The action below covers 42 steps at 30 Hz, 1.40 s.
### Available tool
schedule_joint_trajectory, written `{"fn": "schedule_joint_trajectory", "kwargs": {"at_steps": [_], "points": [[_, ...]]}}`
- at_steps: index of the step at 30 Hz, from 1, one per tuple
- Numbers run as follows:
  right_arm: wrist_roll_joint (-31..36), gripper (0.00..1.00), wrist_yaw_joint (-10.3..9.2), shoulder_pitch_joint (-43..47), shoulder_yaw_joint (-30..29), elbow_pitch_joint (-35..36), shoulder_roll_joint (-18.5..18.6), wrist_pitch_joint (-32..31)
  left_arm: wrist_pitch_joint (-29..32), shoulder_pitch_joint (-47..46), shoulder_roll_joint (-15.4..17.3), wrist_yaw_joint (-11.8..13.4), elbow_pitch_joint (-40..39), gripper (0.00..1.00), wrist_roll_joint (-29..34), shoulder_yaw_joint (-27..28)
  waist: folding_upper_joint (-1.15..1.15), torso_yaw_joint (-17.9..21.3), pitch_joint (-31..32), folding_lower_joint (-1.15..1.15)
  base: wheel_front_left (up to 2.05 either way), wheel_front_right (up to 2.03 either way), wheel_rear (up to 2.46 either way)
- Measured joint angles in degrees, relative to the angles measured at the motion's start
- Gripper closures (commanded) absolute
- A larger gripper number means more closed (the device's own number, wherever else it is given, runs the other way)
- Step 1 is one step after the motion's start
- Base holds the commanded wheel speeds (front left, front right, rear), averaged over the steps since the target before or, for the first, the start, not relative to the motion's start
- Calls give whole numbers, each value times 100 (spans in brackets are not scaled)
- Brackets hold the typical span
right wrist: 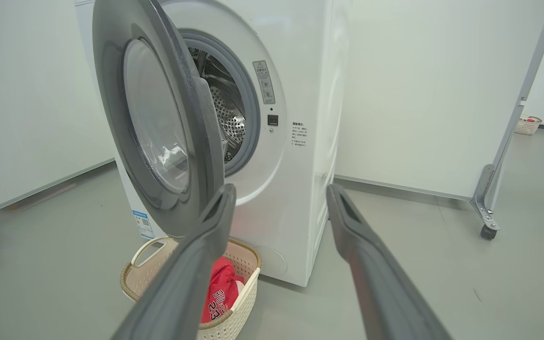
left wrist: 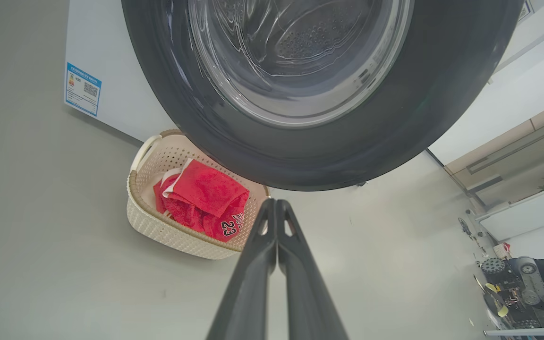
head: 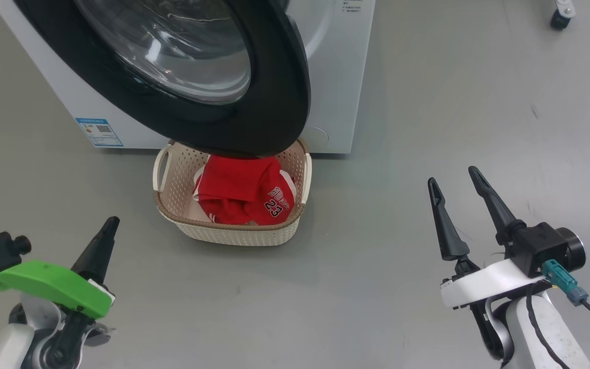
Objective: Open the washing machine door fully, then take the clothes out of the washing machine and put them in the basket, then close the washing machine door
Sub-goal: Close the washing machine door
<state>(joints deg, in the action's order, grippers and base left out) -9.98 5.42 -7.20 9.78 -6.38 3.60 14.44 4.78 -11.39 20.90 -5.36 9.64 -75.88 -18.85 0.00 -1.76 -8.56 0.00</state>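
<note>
The washing machine (head: 333, 77) stands at the top of the head view. Its black-rimmed door (head: 279, 102) is swung out on its left-side hinge and overhangs the far end of the basket (head: 182, 179). The cream basket sits on the floor against the machine's front, with the red "23" clothes (head: 244, 192) inside. The right wrist view shows the door (right wrist: 158, 118) ajar and the steel drum (right wrist: 227, 118) behind it. My left gripper (head: 110, 221) is shut and empty, low left of the basket. My right gripper (head: 451, 176) is open and empty, to the basket's right.
A blue label (head: 99, 132) is low on the machine's front. A white partition on a caster (right wrist: 487, 231) stands right of the machine, with another small basket (right wrist: 528, 125) beyond it. A caster (head: 559, 20) is at the top right. Grey floor surrounds the basket.
</note>
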Motion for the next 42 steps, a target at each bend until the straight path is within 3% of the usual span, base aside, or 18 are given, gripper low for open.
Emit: {"fn": "schedule_joint_trajectory", "kwargs": {"at_steps": [16, 22, 23, 25, 26, 42], "points": [[8, 0, 7, 179, -52, -25, 21, 0, -1945, 342, 209, -33, 10, 100, 2488, -464, 0, -423, 216, 0, 0, 0, 0], [7, 0, 24, 185, -41, -66, 14, 0, -1973, 522, 98, 177, 71, 100, 2917, -472, 0, -455, 222, 0, 0, 0, 0], [7, 0, 25, 186, -44, -79, 13, 0, -1973, 533, 63, 218, 65, 95, 3026, -477, 0, -460, 223, 0, 0, 0, 0], [7, 0, 26, 188, -54, -112, 13, 0, -1972, 559, 35, 299, 62, 15, 3308, -469, 0, -470, 222, 0, 0, 0, 0], [7, 0, 33, 189, -58, -123, 12, 0, -1972, 570, 1, 328, 62, 0, 3351, -438, 0, -475, 221, 0, 0, 0, 0], [5, 0, 52, 189, -101, -131, 2, 0, -1949, 728, -715, 394, -312, 0, 3760, 275, 0, -502, 118, 0, 0, 0, 0]]}}
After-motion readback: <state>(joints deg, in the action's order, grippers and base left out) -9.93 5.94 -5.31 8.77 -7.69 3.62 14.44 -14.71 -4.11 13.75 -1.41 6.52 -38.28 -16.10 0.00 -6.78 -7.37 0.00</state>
